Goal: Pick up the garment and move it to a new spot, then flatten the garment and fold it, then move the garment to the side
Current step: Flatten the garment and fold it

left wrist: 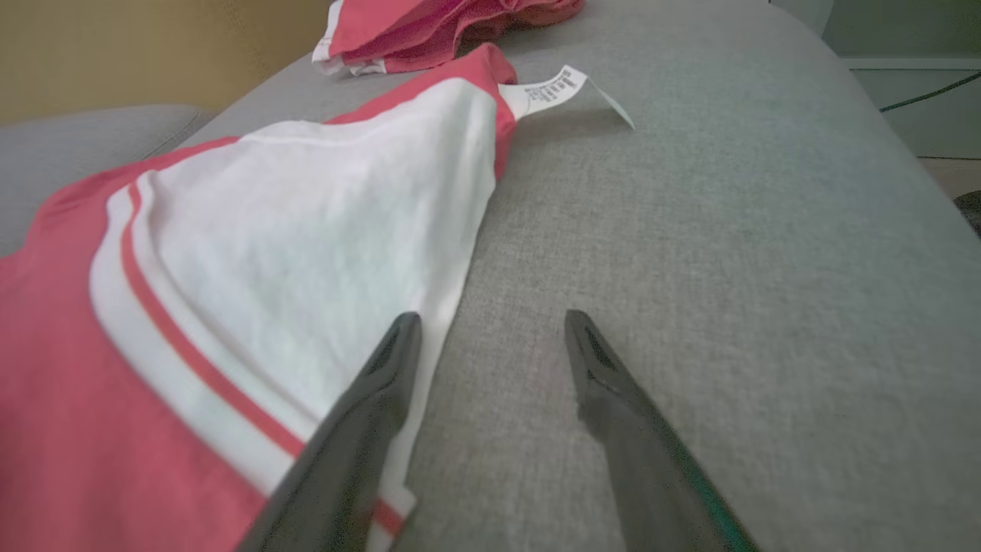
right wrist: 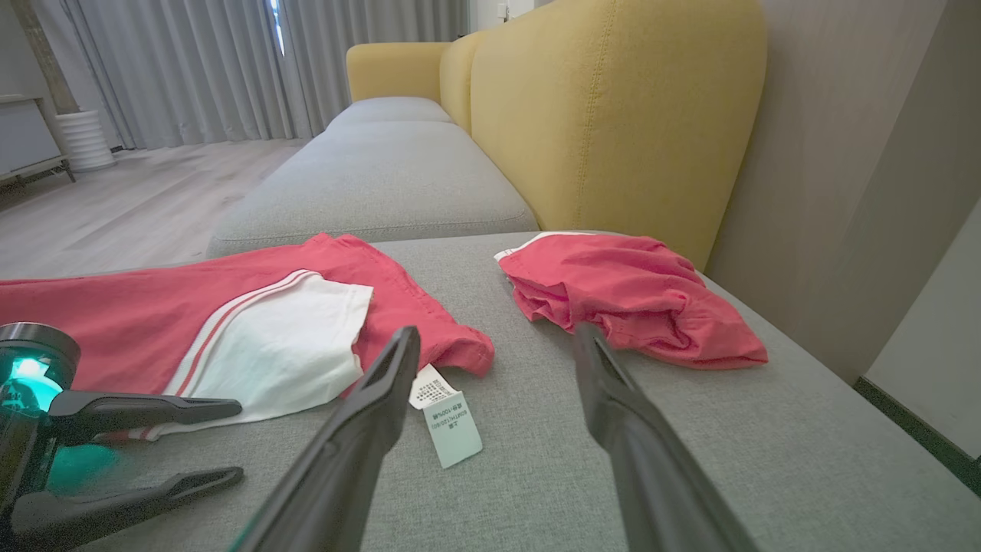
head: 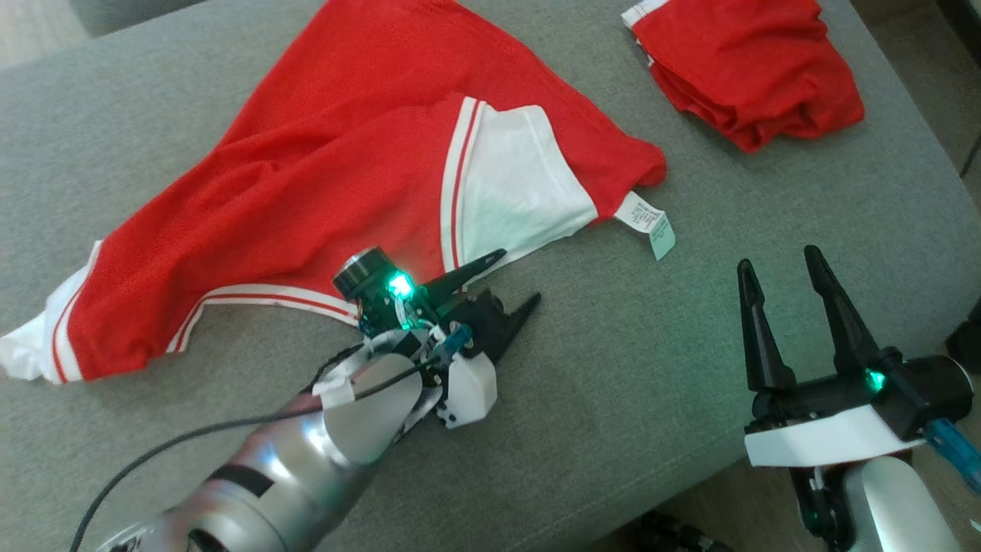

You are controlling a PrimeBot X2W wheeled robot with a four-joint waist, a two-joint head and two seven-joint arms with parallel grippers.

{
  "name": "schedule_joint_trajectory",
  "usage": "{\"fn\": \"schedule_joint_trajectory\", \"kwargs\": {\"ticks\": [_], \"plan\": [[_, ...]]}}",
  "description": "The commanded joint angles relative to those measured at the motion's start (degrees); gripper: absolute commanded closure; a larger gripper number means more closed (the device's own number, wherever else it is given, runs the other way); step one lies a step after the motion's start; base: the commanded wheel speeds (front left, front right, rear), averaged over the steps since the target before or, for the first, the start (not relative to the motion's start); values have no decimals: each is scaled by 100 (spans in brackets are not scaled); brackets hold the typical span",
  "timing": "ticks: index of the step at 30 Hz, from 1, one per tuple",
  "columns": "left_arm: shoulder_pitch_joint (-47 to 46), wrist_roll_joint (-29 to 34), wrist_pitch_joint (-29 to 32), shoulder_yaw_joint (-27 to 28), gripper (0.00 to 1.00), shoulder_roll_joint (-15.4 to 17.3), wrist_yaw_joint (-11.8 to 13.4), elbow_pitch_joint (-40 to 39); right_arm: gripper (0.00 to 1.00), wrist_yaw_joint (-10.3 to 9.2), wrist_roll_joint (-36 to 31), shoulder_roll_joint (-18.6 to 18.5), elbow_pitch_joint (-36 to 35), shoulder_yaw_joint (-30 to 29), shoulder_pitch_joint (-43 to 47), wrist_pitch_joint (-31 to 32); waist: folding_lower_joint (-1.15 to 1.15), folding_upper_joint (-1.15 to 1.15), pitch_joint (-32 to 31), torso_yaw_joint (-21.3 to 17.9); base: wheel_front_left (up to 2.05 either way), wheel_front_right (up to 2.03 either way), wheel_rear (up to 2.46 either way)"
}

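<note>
The garment (head: pixel 345 153) is red with white striped panels and lies spread across the grey sofa cushion (head: pixel 613 368). Its white label (head: pixel 647 222) sticks out at the right corner. My left gripper (head: pixel 520 274) is open at the garment's near white hem. In the left wrist view the garment (left wrist: pixel 268 230) lies left of the gripper (left wrist: pixel 492 318), one finger over the hem and nothing gripped. My right gripper (head: pixel 776 258) stands open at the lower right, apart from the cloth. The right wrist view has the garment (right wrist: pixel 153 307), the right gripper (right wrist: pixel 497 330) and the left gripper (right wrist: pixel 237 442).
A second red garment (head: pixel 751 69) lies bunched at the cushion's far right corner. The yellow backrest (right wrist: pixel 613 115) rises behind it. The cushion's front edge drops to the floor at the lower right, under my right arm. A black cable trails along my left forearm.
</note>
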Motion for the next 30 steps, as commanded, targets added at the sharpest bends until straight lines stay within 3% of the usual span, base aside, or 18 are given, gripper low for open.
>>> {"fn": "schedule_joint_trajectory", "kwargs": {"ticks": [1,2,3,5,9,14,17,30], "plan": [[-271,-73,101,54,22,2,143,30,0,37,56,-48,-165,102,-162,-61,-1,0,79,-90,0,0,0],[-293,-99,177,28,44,2,206,114,0,37,57,-48,-167,98,-170,-61,-1,0,87,-100,0,0,0],[-312,-138,249,11,54,1,257,193,0,37,56,-51,-167,91,-176,-61,-1,0,94,-104,0,0,0],[-361,-202,314,-28,60,1,349,289,0,37,50,-59,-168,80,-182,-61,-1,0,103,-102,0,0,0],[-372,-435,693,-67,100,1,438,540,0,37,18,-88,-167,71,-181,-61,-1,0,92,-60,0,0,0],[-345,-694,1268,-187,100,1,402,722,0,37,-7,-144,-188,106,-191,-61,-1,0,30,24,0,0,0],[-341,-820,1268,-223,100,1,409,707,0,37,-11,-163,-196,109,-180,-61,-1,0,-26,75,0,0,0],[20,-1249,-146,-328,100,1,568,-122,0,37,-66,-162,-148,-14,161,-61,-1,0,-689,618,0,0,0]]}}
